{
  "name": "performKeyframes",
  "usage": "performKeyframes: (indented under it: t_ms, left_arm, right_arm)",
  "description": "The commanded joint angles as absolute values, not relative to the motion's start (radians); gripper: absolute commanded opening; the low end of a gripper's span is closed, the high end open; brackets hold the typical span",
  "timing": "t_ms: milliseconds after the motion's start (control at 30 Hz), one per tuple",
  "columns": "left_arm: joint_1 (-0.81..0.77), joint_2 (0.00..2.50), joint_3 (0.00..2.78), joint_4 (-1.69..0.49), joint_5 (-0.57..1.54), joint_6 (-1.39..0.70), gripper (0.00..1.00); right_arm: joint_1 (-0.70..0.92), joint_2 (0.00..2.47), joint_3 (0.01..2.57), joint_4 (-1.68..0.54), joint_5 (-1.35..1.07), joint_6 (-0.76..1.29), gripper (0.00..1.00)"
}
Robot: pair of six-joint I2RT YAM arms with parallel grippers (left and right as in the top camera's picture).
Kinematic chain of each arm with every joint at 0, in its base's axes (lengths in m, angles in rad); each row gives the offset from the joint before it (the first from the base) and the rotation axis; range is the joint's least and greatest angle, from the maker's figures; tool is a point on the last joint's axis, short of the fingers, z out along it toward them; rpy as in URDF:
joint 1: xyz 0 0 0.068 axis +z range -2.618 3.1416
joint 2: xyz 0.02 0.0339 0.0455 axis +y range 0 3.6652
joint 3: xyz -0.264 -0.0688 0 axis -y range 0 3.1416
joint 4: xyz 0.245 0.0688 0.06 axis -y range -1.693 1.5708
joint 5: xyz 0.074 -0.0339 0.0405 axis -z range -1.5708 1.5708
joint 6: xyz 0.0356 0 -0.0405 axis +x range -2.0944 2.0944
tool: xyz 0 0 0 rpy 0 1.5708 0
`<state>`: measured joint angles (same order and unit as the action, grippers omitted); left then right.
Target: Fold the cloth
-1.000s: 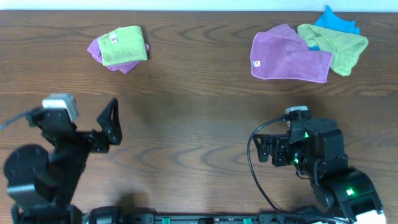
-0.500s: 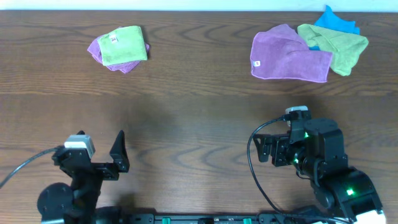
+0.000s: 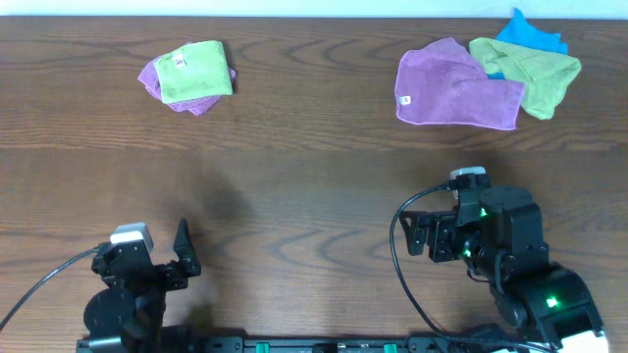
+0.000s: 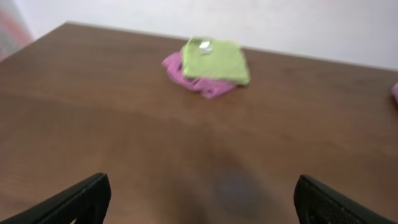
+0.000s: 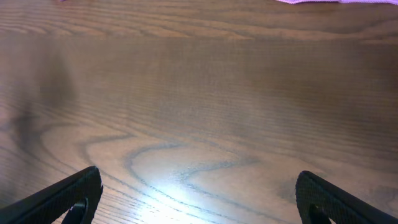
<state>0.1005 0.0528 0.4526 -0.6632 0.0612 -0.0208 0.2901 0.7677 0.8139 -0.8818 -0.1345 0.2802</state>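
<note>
Left gripper [image 4: 199, 202]: black, hard-edged jaws spread wide, holding nothing, over the near left edge of the surface.
Bright lime-green microfibre cloth [image 3: 194, 72]: near the far left corner, folded into a flat soft square with a small white tag [image 3: 180, 62] at its far edge.
Rumpled purple cloth [image 3: 150, 78]: directly under the lime-green one, showing at its left and near sides.
Dark brown wood-grain surface [image 3: 314, 167]: smooth, faintly glossy.
Right gripper [image 5: 199, 199]: black jaws wide apart, holding nothing, near the near right edge.
Large purple cloth [image 3: 456, 90]: spread loosely towards the far right corner.
Paler green cloth [image 3: 535, 71]: crumpled, overlapping the large purple cloth's right end.
Blue cloth [image 3: 532, 34]: peaked, behind the paler green one.
</note>
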Motion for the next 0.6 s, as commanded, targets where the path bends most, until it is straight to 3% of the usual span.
performKeyframes:
  t_ms: [0,567]
  left_arm:
    - [0.095,0.034,0.445,-0.696,-0.012,0.001,0.95]
    - [0.023,0.004,0.355,-0.729,-0.002,0.004,0.95]
  right_arm:
    - [0.282,0.766,0.809,-0.883,-0.131,0.272,0.99]
    - [0.282,0.766,0.809,-0.883,-0.131,0.272,0.99]
